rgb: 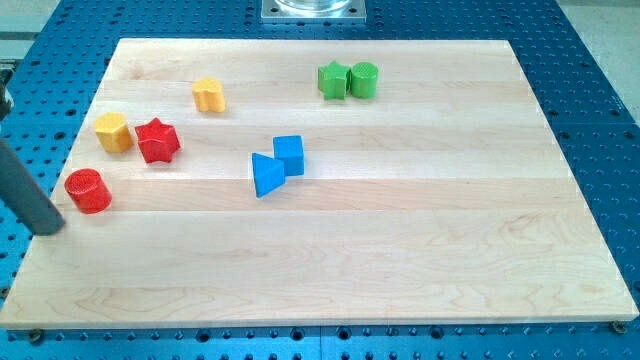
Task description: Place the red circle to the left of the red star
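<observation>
Sitting way over on the left side of the wooden board (400, 250), near the left edge: the red circle (88, 190), a short red cylinder, well clear of the near edge. Just to its left, my tip (50, 229), the low end of a dark rod slanting in from the view's left edge, close beside the circle but with a sliver of board showing between, so apparently not touching. No claw on this rig at all, just the bare rod, so nothing to call apart or together. Farther back and a bit right of the circle, the red star (158, 140), with a yellow hexagon-ish block (114, 132) right against its left side. Further back again and to the right, a yellow heart-like block (209, 94), on its own. Around the middle, a blue triangle (266, 175) and a blue cube (289, 154) pressed together, cube on the far right side of the triangle. Toward the far edge, right of centre, a green star (332, 80) and a green cylinder (364, 79) side by side, touching or nearly so. All around the board, blue perforated table (590, 110).
</observation>
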Tool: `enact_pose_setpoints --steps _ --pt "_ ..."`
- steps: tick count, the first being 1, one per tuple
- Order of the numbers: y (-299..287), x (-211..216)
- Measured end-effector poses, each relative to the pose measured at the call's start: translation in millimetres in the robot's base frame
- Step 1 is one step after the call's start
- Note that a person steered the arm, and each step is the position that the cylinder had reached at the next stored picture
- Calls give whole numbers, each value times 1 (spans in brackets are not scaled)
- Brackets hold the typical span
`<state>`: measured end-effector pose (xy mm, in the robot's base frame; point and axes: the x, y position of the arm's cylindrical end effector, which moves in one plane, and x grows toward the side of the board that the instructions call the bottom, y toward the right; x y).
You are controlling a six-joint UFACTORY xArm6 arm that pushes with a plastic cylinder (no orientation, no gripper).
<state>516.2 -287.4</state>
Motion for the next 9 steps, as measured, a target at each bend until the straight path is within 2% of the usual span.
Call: enact_pose_setpoints --steps 2,3,4,5,6,7,9 --pt "29 -60" --pt "29 -52" --pt "32 9" --pt "44 40" --pt "66 14" --pt "75 -40" --pt "75 -55"
